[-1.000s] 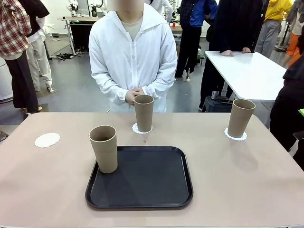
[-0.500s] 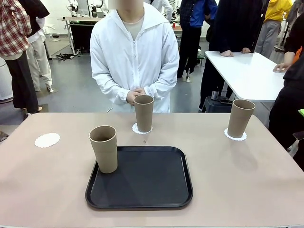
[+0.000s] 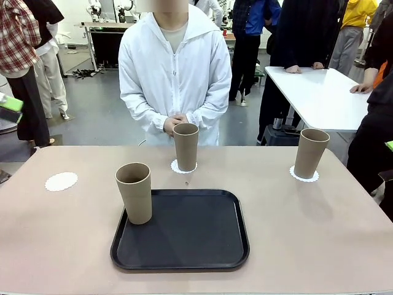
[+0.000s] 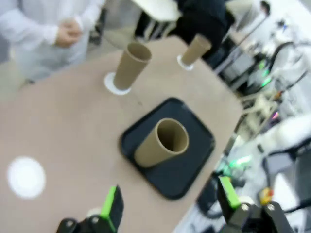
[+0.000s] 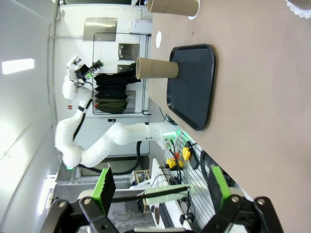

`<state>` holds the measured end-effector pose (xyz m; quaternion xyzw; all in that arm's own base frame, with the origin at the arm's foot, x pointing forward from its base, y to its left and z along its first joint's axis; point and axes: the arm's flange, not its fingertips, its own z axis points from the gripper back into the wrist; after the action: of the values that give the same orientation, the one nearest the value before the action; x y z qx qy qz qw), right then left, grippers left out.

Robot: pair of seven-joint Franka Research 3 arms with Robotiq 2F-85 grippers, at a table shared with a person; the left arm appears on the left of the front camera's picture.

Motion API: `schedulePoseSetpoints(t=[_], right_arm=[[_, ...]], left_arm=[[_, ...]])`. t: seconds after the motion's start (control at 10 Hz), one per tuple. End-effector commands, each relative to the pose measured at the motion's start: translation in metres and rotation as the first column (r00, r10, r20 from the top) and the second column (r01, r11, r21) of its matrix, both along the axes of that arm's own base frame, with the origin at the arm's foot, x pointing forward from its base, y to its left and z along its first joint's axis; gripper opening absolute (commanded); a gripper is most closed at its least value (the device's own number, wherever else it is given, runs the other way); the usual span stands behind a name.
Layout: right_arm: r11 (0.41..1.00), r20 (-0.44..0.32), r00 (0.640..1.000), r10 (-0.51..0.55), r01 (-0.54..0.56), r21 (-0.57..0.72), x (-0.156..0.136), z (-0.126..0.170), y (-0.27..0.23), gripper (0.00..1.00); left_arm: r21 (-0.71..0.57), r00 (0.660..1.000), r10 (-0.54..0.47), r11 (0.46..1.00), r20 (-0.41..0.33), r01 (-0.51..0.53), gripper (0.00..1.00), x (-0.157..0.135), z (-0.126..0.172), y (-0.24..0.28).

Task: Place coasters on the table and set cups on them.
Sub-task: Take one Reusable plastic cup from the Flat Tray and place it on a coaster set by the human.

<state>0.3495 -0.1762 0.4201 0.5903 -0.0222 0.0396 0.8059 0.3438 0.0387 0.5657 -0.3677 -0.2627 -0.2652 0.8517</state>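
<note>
Three tan cups stand upright on the table (image 3: 307, 233). One cup (image 3: 134, 192) is on the black tray's (image 3: 184, 236) left part. The middle cup (image 3: 185, 146) rests on a white coaster (image 3: 183, 167), and the right cup (image 3: 311, 152) on another coaster (image 3: 304, 176). A third coaster (image 3: 61, 181) lies bare at the far left. In the blurred left wrist view my left gripper (image 4: 170, 201) hangs open high above the tray cup (image 4: 163, 143) and the bare coaster (image 4: 25, 177). My right gripper (image 5: 161, 187) is open off the table's edge, far from the tray cup (image 5: 156, 68).
A person in white stands at the far edge with hands (image 3: 175, 123) clasped just behind the middle cup. A white table (image 3: 319, 92) with other people around it stands at the back right. A green bit (image 3: 9, 103) shows at the left edge.
A green bit has come into the front view at the left edge. The person has shifted slightly to the right. The cups and coasters have not moved.
</note>
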Motion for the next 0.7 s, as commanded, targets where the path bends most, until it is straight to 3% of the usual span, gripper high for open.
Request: schedulePoseSetpoints(t=[0.0, 0.1, 0.3, 0.5, 0.6], right_arm=[[1.0, 0.001, 1.0, 0.006, -0.006, 0.008, -0.001, 0.001, 0.0, 1.0], [1.0, 0.001, 1.0, 0.006, -0.006, 0.008, -0.001, 0.001, 0.0, 1.0], [1.0, 0.001, 1.0, 0.006, -0.006, 0.008, -0.001, 0.001, 0.0, 1.0], [1.0, 0.001, 1.0, 0.006, -0.006, 0.008, -0.001, 0.001, 0.0, 1.0], [1.0, 0.001, 1.0, 0.006, -0.006, 0.008, -0.001, 0.001, 0.0, 1.0]], left_arm=[[0.387, 0.912, -0.253, 0.915, 0.324, 0.117, 1.0, -0.011, -0.009, -0.034], [0.535, 0.872, -0.395, 0.822, 0.289, 0.195, 1.0, -0.025, -0.012, -0.059], [0.669, 0.832, -0.514, 0.697, 0.211, 0.26, 1.0, -0.033, -0.021, -0.089], [0.713, 0.812, -0.555, 0.641, 0.178, 0.282, 1.0, -0.029, -0.033, -0.105], [0.703, 0.822, -0.54, 0.656, 0.183, 0.274, 1.0, -0.025, -0.038, -0.103]])
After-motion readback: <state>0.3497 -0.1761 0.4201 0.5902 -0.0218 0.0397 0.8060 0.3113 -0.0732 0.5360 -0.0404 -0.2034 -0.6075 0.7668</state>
